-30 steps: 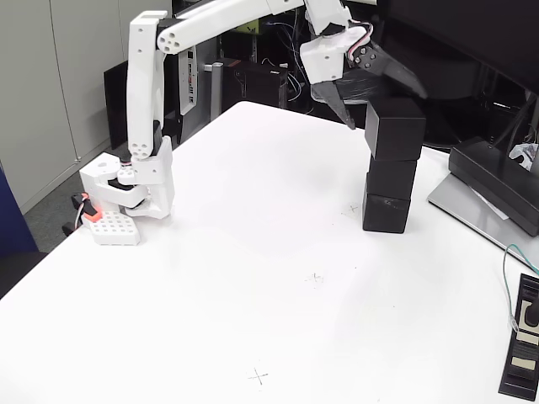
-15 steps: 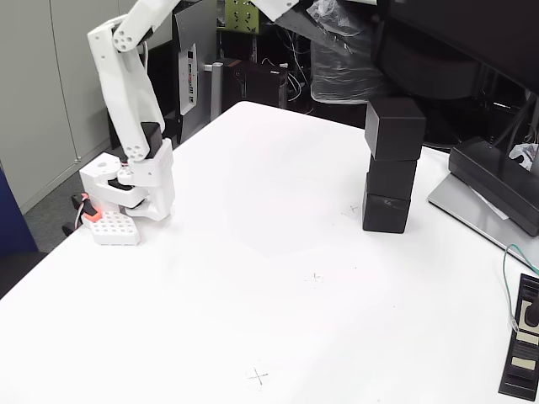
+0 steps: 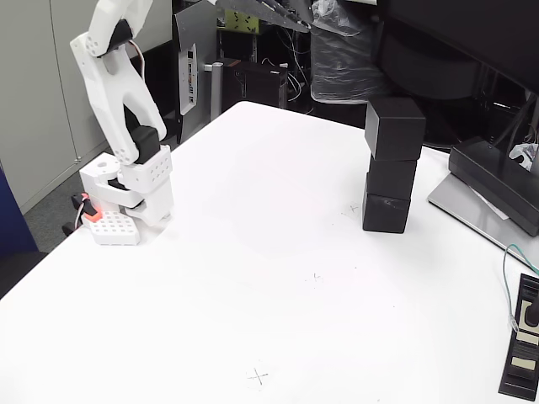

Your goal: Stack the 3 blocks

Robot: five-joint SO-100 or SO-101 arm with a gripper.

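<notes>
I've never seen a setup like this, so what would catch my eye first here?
Probably the tower of three black blocks standing on the white table at the right, its top block sitting slightly askew. Next, the white robot arm rearing up from its base at the table's left edge.

Bright, even light; soft shadows, sharp.

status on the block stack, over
Gripper at top edge of frame, arm folded at base. Three blocks stacked, top one overhanging, twisted. White table around them.
</notes>
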